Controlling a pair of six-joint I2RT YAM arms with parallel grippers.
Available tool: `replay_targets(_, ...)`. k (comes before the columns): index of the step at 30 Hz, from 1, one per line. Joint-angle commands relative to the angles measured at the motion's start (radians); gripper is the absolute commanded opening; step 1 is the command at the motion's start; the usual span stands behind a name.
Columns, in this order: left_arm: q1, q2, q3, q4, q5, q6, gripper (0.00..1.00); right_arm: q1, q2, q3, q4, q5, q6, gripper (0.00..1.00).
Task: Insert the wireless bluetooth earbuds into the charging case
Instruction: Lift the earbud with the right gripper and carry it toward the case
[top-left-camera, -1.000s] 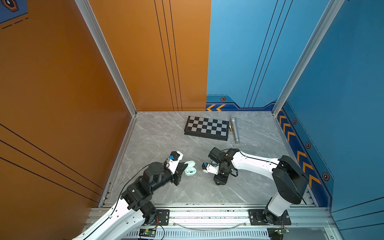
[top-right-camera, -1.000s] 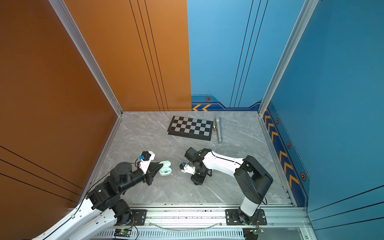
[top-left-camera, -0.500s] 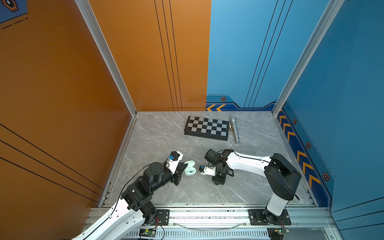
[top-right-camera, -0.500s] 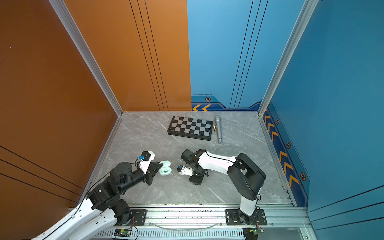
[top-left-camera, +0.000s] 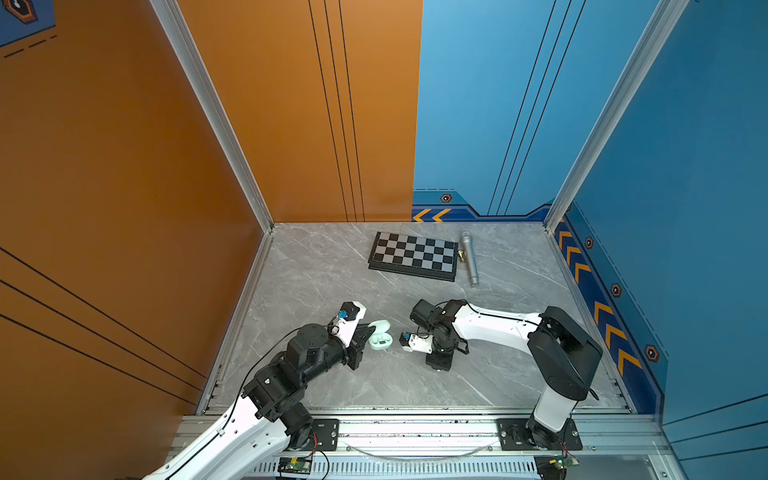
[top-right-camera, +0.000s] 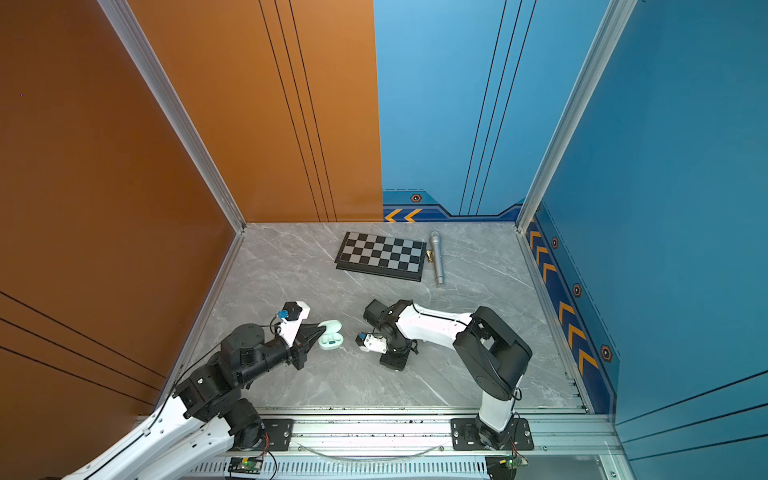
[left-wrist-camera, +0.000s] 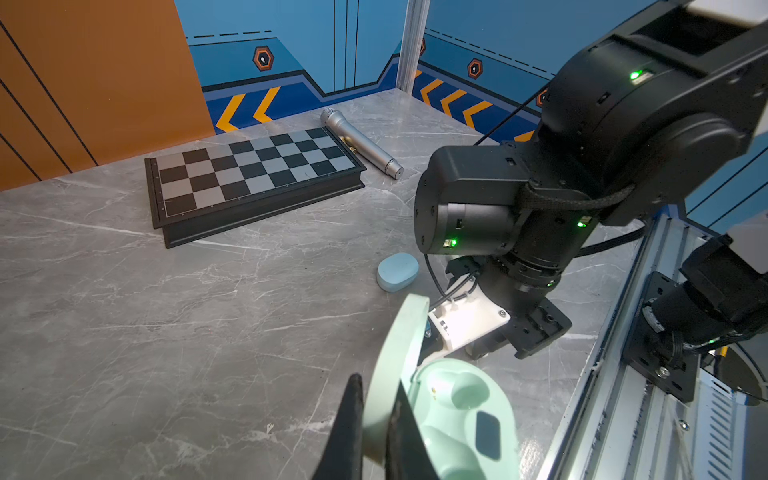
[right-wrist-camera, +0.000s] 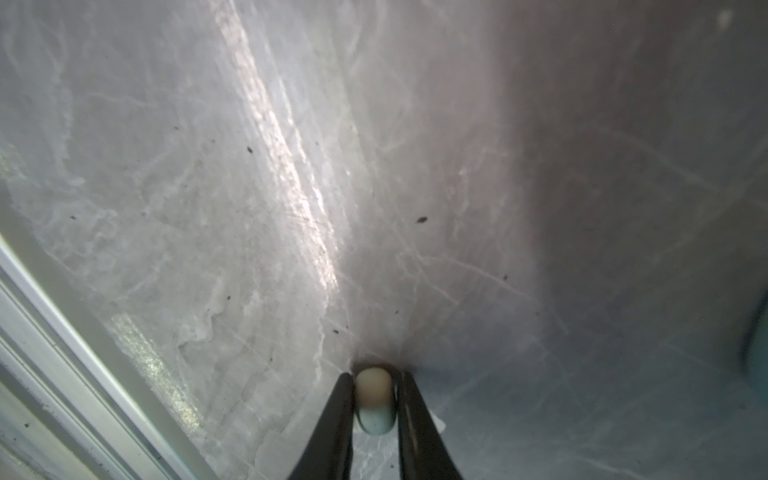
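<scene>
So, big stuff first: on the grey table (top-left-camera: 316, 282) the right arm (top-left-camera: 494, 328) had dipped a touch near the mint charging case (top-left-camera: 380, 338) over the last second. The left arm (top-left-camera: 307, 353) hadn't budged. The left gripper (left-wrist-camera: 376, 386) was clamped on the case's open lid (left-wrist-camera: 399, 357), holding it up so the wells sat exposed, and they looked empty to me. A blue case (left-wrist-camera: 397, 272) lay shut further back, with nothing touching it.

The real change was at the right gripper (right-wrist-camera: 375, 376). Its fingers (right-wrist-camera: 340, 415) had just drawn in and now pressed a pale earbud (right-wrist-camera: 375, 409) from both sides, right out at the tips. The bud sat low at the table surface, near the mint case but apart from it, and hidden under the gripper in both top views.

I'd say the pick was basically made, so lift and carry to a well next. With a grip that far out on the tips, though, it could easily squirt loose.
</scene>
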Motion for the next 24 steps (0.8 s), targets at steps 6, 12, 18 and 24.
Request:
replay_targets(6,-0.015,0.061,0.027,0.121,-0.022,0.021,0.00,-0.040,-0.043,0.019,-0.037,-0.065,0.045,0.12)
replay_targets(12,-0.034,0.155,0.009,0.255,-0.041,0.084,0.00,-0.214,-0.139,0.082,-0.044,-0.206,0.216,0.11)
replay_targets(18,-0.059,0.255,-0.010,0.367,-0.173,0.109,0.00,-0.326,-0.243,0.149,-0.023,-0.305,0.431,0.10)
replay_targets(24,-0.069,0.327,-0.012,0.448,-0.250,0.133,0.00,-0.311,-0.308,0.169,0.110,-0.359,0.661,0.11)
